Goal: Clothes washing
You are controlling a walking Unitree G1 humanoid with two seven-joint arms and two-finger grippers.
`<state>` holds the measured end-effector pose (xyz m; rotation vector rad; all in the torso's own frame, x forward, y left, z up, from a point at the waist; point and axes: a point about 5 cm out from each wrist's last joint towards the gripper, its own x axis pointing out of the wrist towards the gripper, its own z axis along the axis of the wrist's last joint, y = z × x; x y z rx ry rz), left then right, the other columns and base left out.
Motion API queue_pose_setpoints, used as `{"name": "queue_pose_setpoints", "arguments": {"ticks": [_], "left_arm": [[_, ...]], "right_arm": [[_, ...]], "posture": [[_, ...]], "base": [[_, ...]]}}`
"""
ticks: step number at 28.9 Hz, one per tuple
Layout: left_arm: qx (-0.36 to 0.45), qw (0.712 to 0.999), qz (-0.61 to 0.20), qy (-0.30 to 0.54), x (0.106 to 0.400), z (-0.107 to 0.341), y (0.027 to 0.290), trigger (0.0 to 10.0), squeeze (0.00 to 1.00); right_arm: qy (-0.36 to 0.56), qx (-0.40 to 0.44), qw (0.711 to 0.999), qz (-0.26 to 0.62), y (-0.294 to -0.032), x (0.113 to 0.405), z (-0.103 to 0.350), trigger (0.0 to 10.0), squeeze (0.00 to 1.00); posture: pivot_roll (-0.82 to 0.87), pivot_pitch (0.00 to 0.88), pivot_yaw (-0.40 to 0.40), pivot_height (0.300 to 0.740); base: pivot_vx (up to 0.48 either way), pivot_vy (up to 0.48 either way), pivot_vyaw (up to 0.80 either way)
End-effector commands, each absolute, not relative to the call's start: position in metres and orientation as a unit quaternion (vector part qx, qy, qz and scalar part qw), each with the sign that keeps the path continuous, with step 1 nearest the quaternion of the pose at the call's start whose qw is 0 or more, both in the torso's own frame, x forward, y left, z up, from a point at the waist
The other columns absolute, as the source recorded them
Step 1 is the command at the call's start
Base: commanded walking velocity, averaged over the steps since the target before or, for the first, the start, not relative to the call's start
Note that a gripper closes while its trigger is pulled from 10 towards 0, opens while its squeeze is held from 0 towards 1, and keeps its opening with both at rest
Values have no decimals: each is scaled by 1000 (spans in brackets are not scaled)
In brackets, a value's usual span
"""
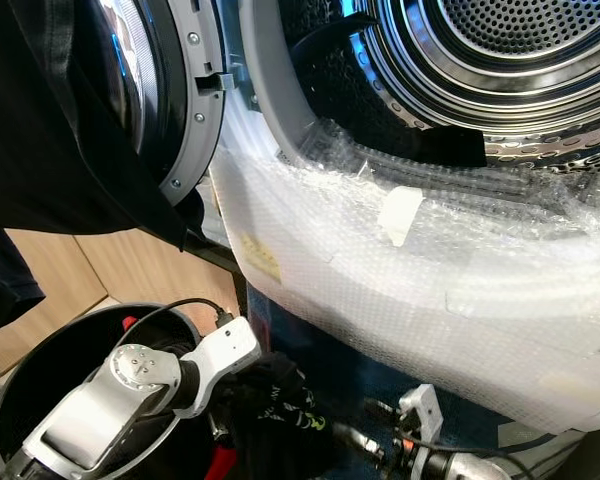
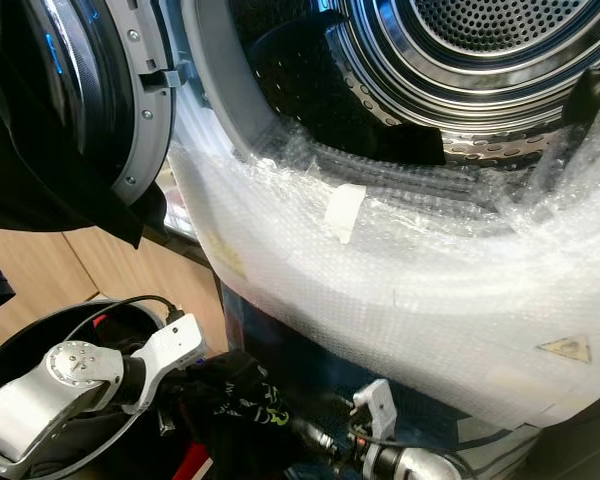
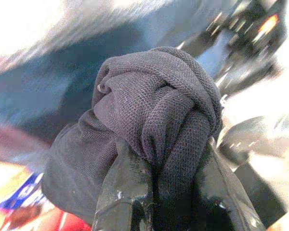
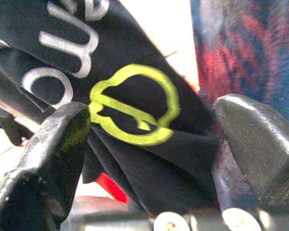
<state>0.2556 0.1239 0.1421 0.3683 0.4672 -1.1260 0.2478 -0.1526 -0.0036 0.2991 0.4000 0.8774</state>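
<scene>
A black garment with a yellow-green logo and white letters hangs bunched at the bottom, below the washer's front. My left gripper is shut on a wad of this dark cloth, just to the right of the black laundry basket. From the right, my right gripper reaches to the same garment; it is open, with the logo part of the cloth lying between its fingers. Above, the washing machine's steel drum stands open, with its round door swung out to the left.
Bubble wrap covers the washer's front and lower rim. Dark cloth hangs over the door at the left. Something red shows under the garment. Wooden cabinet panels stand behind the basket.
</scene>
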Motion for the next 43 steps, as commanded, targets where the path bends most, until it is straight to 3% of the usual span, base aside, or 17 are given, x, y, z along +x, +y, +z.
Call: {"name": "queue_pose_setpoints", "arguments": {"ticks": [1,3,6,9,19,24,25,26,36,43], "left_arm": [[173,807,-532,191,258,156,121,0,0],[186,809,-527,184,260,156,120,0,0],[179,811,-529,172,260,159,113,0,0],[154,820,-525,168,262,160,108,0,0],[156,832,-507,162,276,155,98,0,0],[133,833,-517,144,277,161,88,0,0],[127,834,-518,142,278,162,86,0,0],[123,836,-516,141,279,161,84,0,0],[107,839,-515,141,280,159,75,0,0],[104,841,-512,143,279,159,76,0,0]], "right_arm": [[172,143,873,433,-148,251,2,10000,1000],[167,135,869,446,-142,253,5,10000,1000],[136,127,841,508,-129,244,13,10000,1000],[115,96,861,485,-124,250,16,10000,1000],[73,73,849,518,-96,257,34,10000,1000],[73,48,869,486,-91,267,37,10000,1000],[80,39,876,475,-91,270,36,10000,533],[90,33,884,458,-91,273,34,10000,0],[102,63,907,404,-88,285,33,10000,0],[84,128,917,367,-91,290,36,10000,0]], "posture": [[176,4,61,740],[172,0,63,740],[180,8,58,740],[171,9,59,740],[168,4,52,740],[168,4,47,740],[167,3,47,740],[167,3,45,740],[168,2,47,740],[175,29,54,740]], "base": [[0,0,0],[0,0,0],[0,0,0],[0,0,0],[0,0,0],[0,0,0],[0,0,0],[0,0,0],[0,0,0],[0,0,0]]}}
